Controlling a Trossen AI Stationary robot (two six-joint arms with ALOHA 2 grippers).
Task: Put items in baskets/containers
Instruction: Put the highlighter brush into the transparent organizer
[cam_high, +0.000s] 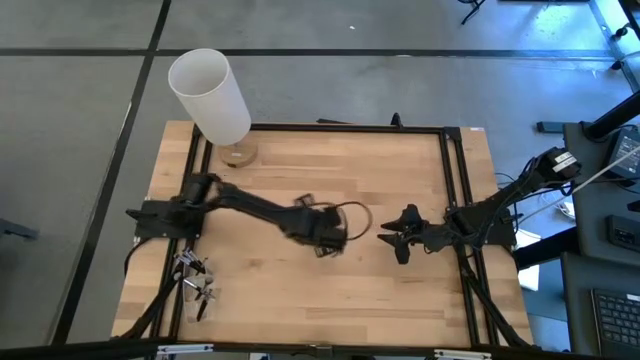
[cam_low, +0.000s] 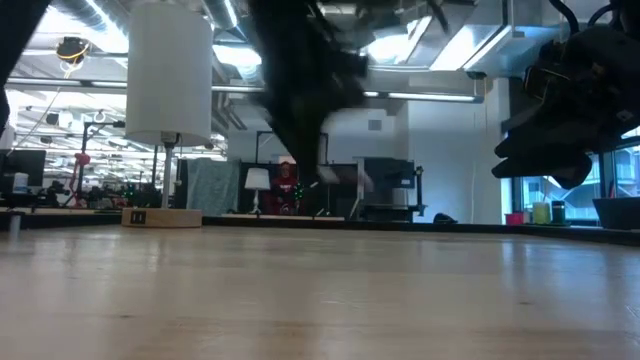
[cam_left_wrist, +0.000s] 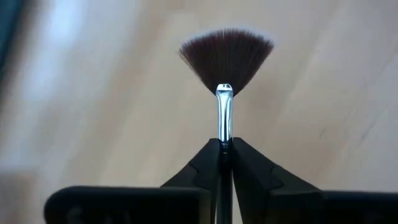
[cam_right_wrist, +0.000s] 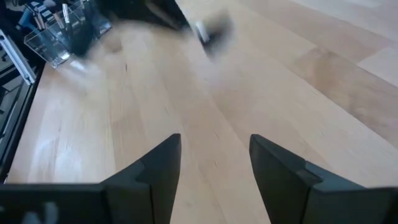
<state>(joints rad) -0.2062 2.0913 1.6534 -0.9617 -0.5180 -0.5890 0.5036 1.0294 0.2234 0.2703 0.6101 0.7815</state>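
My left gripper (cam_high: 327, 240) is over the middle of the table, shut on a brush with a reddish-brown fan-shaped head (cam_left_wrist: 227, 55) and a silver ferrule; the head sticks out past the fingertips (cam_left_wrist: 225, 144). My right gripper (cam_high: 392, 236) hovers just right of it, open (cam_right_wrist: 214, 155), touching nothing. The see-through container (cam_high: 195, 285) stands near the table's left near corner, with several brushes upright in it (cam_right_wrist: 59, 31). In the low view the left arm (cam_low: 310, 90) is a blur above the table. My left gripper pinches the fan brush between its two fingers, just behind the silver ferrule (cam_left_wrist: 224, 127). The brush lies along the fingers, its fan head pointing away from the wrist. The rest of the handle shows between the fingers. Nothing touches the head.
A tall white cylinder on a small wooden base (cam_high: 212, 95) stands at the table's far left corner. Black rails (cam_high: 455, 180) run along the table's left, far and right edges. Bare wood lies between the grippers and the container.
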